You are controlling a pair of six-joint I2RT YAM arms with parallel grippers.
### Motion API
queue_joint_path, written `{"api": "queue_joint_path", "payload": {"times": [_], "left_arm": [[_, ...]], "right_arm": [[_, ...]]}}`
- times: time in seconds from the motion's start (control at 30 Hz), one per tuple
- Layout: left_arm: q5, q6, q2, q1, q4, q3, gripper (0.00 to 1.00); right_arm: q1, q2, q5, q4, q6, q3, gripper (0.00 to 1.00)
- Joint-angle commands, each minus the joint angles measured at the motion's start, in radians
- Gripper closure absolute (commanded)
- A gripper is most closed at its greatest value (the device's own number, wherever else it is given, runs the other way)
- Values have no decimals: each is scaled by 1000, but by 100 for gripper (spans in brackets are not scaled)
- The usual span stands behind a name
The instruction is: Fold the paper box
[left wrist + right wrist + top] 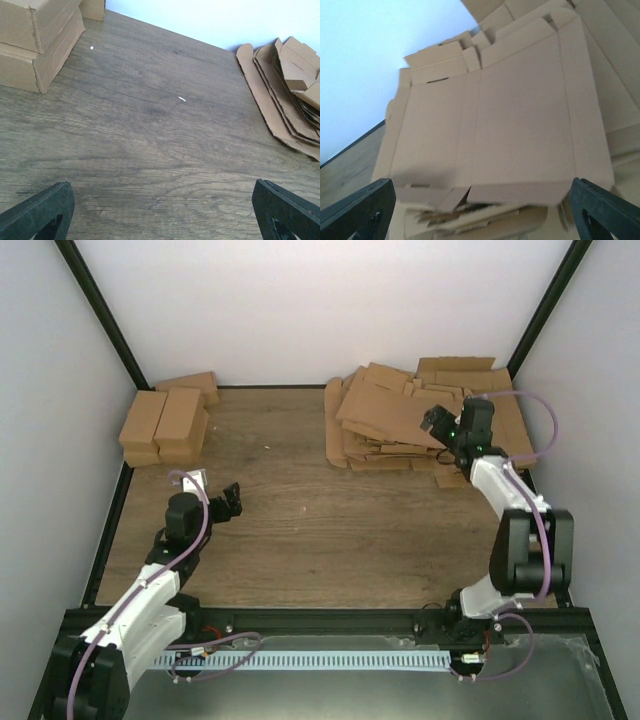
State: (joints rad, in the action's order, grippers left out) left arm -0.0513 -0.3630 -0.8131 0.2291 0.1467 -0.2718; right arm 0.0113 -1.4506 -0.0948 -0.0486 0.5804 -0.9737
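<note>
The paper box does not show as a sheet on its own. My right gripper [447,435] hangs open at the near edge of a heap of flat brown cardboard blanks [400,415] at the back right. In the right wrist view the top blank [520,125] lies flat with its creases and flaps showing, just beyond the gripper [482,187]; nothing sits between the fingers [600,207]. My left gripper [212,492] is open low over bare wood at the left, and its wrist view shows only table between the spread fingertips [45,207].
Finished brown boxes [165,425] are stacked at the back left, seen close in the left wrist view [35,40]. The heap's edge [290,100] shows at that view's right. White walls and black frame posts bound the wooden table [320,530].
</note>
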Motion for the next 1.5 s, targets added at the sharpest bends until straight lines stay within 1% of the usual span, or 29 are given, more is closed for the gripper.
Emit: {"api": "queue_joint_path", "payload": {"times": [0.0,0.17,0.47,0.5,0.53,0.6,0.63,0.7,0.73,0.77,0.8,0.9,1.0,1.07,1.17,1.27,1.3,1.37,1.47], "left_arm": [[-5,6,-9,3,21,7,0],[-7,7,-17,1,23,3,0],[-5,12,-37,2,27,-4,0],[-3,12,-39,1,28,-4,0],[0,12,-42,1,29,-4,0],[4,13,-45,2,32,-6,0],[6,13,-47,2,32,-7,0],[8,15,-50,2,33,-7,0],[7,15,-50,2,32,-9,0],[6,16,-50,2,33,-9,0],[6,15,-50,2,32,-9,0],[10,16,-48,3,34,-8,0],[13,16,-48,2,35,-7,0],[12,16,-43,2,31,-8,0],[-1,12,-10,2,25,3,0],[-32,4,31,1,12,17,0],[-43,-1,64,1,6,21,0],[-67,-10,102,1,-8,29,0],[-108,-44,161,1,-46,37,0]], "right_arm": [[65,-164,-19,-91,6,-151,2],[146,-329,-160,-129,31,-268,6],[164,-434,-190,-108,63,-295,12],[166,-441,-201,-96,66,-291,17],[167,-447,-218,-84,69,-287,24],[167,-453,-254,-67,71,-285,39],[167,-453,-267,-62,74,-286,50],[167,-440,-289,-59,75,-289,78],[168,-425,-290,-59,76,-287,89],[168,-402,-287,-57,78,-282,96],[168,-378,-285,-57,76,-279,99],[168,-304,-328,-56,55,-278,99],[154,-241,-441,-66,25,-300,99],[110,-210,-523,-104,-11,-334,99],[8,-171,-640,-185,-68,-387,99],[-88,-110,-791,-200,-79,-373,99],[-120,-78,-817,-199,-80,-354,99],[-165,-4,-810,-210,-87,-305,99],[-175,103,-751,-237,-100,-191,99]]}}
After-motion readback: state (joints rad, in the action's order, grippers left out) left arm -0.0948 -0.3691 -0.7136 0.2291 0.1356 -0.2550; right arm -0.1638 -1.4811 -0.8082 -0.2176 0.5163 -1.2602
